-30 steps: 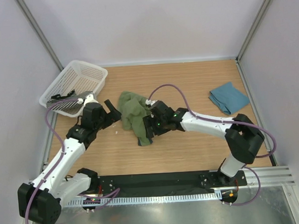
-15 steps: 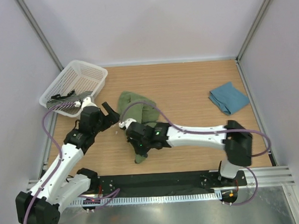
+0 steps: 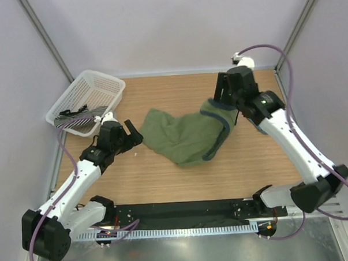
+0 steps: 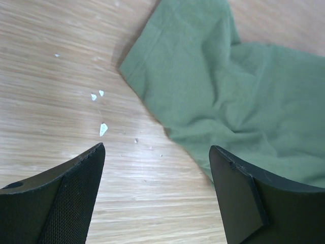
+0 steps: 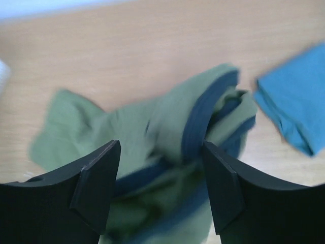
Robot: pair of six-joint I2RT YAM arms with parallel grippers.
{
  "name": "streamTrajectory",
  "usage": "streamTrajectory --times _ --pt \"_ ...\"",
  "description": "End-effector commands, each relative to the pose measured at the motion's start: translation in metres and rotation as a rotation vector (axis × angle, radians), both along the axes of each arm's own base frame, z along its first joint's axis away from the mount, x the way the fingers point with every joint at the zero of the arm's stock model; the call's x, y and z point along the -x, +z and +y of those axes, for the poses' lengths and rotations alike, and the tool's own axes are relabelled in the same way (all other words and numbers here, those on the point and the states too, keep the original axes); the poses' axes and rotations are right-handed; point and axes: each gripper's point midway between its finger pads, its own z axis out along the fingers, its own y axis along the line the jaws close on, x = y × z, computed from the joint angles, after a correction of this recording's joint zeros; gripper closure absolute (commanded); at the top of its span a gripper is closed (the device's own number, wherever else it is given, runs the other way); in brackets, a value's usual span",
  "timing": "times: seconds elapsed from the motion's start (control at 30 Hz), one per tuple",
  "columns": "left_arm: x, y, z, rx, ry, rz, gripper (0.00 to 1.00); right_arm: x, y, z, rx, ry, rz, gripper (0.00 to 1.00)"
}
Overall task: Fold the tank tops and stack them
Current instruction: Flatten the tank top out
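Observation:
The olive-green tank top (image 3: 186, 136) lies stretched out across the middle of the table, its navy-trimmed end (image 3: 219, 114) bunched at the right. My right gripper (image 3: 226, 102) hangs open just above that end. In the right wrist view the trimmed cloth (image 5: 198, 117) shows blurred between and below the wide-apart jaws of the gripper (image 5: 160, 147). The folded teal-blue tank top (image 5: 294, 112) lies to its right; my right arm hides it in the top view. My left gripper (image 3: 131, 135) is open and empty just left of the green top's corner (image 4: 152, 46), low over the wood (image 4: 156, 150).
A white mesh basket (image 3: 105, 87) stands at the back left with a black-and-white striped item (image 3: 75, 117) in it. Small white flecks (image 4: 103, 128) lie on the wood by the left gripper. Walls close the table at the back and sides.
My right arm has swung from the middle-left to the back right, pulling the green top from a crumpled heap into a long spread. The left arm has hardly moved.

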Motion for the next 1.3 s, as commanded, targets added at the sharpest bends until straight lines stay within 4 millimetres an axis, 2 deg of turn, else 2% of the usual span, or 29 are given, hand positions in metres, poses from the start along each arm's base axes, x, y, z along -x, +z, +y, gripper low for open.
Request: streamTrajectory --times 0.0,0.13,0.2,0.33,0.37,0.4,0.43,0.5,0.53,0.63,0.67,0.7,0.77,0.8,0.87,0.93,0.97,1.1,1.23,1.27 --pt "-0.007 0.010 -0.023 0.011 -0.100 -0.029 0.16 0.006 -0.066 -0.008 0.072 -0.037 0.173 0.27" --pt "-0.007 0.001 -0.029 -0.024 -0.120 -0.009 0.17 0.017 -0.078 -0.009 0.070 -0.015 0.194 0.28" --pt "-0.007 -0.003 -0.031 -0.035 -0.123 -0.004 0.17 0.027 -0.096 -0.006 0.064 0.017 0.234 0.32" --pt "-0.013 -0.012 -0.033 -0.049 -0.126 0.015 0.16 0.052 -0.135 0.003 0.018 0.086 0.324 0.46" --pt "-0.016 -0.018 -0.034 -0.059 -0.127 0.036 0.16 0.061 -0.153 0.000 0.021 0.089 0.361 0.48" --pt "-0.018 -0.022 -0.036 -0.062 -0.130 0.047 0.16 0.068 -0.159 0.002 0.008 0.104 0.375 0.48" --pt "-0.020 -0.025 -0.037 -0.064 -0.131 0.057 0.16 0.076 -0.176 -0.001 0.009 0.095 0.412 0.48" --pt "-0.027 -0.037 -0.043 -0.066 -0.141 0.089 0.16 0.080 -0.191 0.000 0.011 0.096 0.444 0.47" --pt "-0.029 -0.040 -0.046 -0.061 -0.146 0.101 0.16 0.083 -0.200 -0.003 0.022 0.087 0.463 0.39" --pt "-0.040 -0.056 -0.052 -0.075 -0.147 0.143 0.16 0.073 -0.212 -0.003 0.045 0.064 0.467 0.32" --pt "-0.047 -0.053 -0.055 -0.078 -0.148 0.137 0.16 0.068 -0.213 -0.004 0.059 0.059 0.462 0.32" --pt "-0.049 -0.066 -0.055 -0.099 -0.148 0.175 0.16 0.064 -0.215 -0.005 0.073 0.050 0.459 0.31" --pt "-0.061 -0.065 -0.054 -0.135 -0.139 0.176 0.15 0.049 -0.220 -0.004 0.114 0.035 0.463 0.30" --pt "-0.060 -0.077 -0.052 -0.161 -0.138 0.219 0.15 0.045 -0.222 -0.003 0.122 0.032 0.468 0.30" --pt "-0.067 -0.079 -0.050 -0.190 -0.131 0.224 0.15 0.033 -0.233 -0.002 0.157 0.013 0.486 0.29" --pt "-0.068 -0.086 -0.049 -0.206 -0.127 0.243 0.18 0.024 -0.237 -0.005 0.193 -0.010 0.486 0.29" --pt "-0.071 -0.086 -0.049 -0.212 -0.126 0.242 0.19 0.020 -0.246 -0.011 0.233 -0.038 0.499 0.29" --pt "-0.076 -0.094 -0.043 -0.257 -0.105 0.259 0.35 0.012 -0.257 -0.018 0.294 -0.068 0.512 0.29" --pt "-0.075 -0.103 -0.037 -0.299 -0.094 0.292 0.36 0.012 -0.271 -0.020 0.322 -0.074 0.535 0.30" --pt "-0.075 -0.105 -0.036 -0.305 -0.093 0.299 0.39 0.011 -0.273 -0.022 0.324 -0.077 0.541 0.30"
